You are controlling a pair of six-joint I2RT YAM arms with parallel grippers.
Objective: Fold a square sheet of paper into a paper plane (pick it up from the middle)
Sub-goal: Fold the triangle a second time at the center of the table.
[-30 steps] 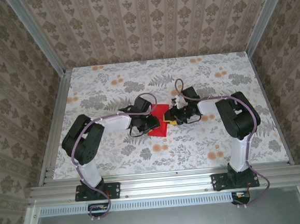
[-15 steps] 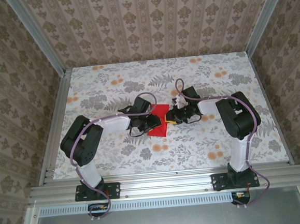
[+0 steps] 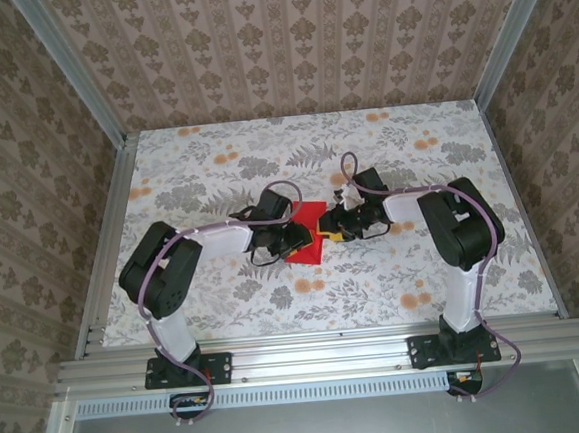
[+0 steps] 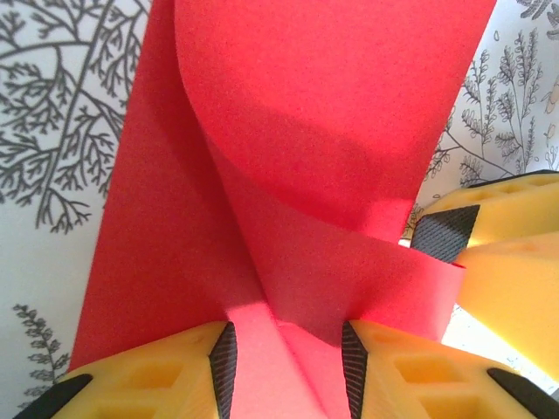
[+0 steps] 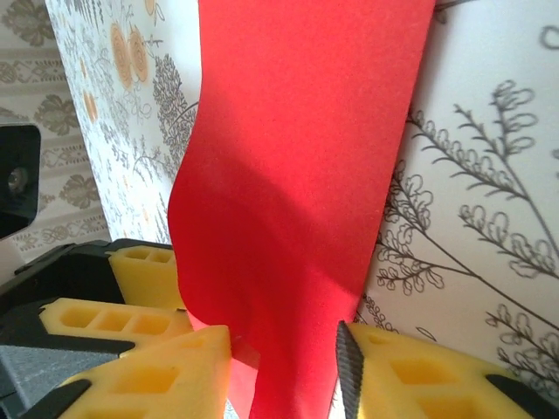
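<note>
Left gripper (image 3: 293, 238) stood at nine o'clock, right gripper (image 3: 329, 231) at three, jaws apart astride the buckled square sheet of paper (image 3: 307, 250). We judged: pinch evenly, low.

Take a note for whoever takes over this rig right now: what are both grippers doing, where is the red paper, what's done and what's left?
Left gripper: fingers apart, straddling a raised bend of the red paper sheet, not pinching it flat.
Right gripper: fingers apart with the sheet between them, close to the left gripper.
Paper: in the middle of the table, between both grippers, with one flap curled over the rest.
Done: sheet reached and bent over; no sharp crease visible.
Left: press the folds and form the pointed plane; no plane shape yet.
</note>
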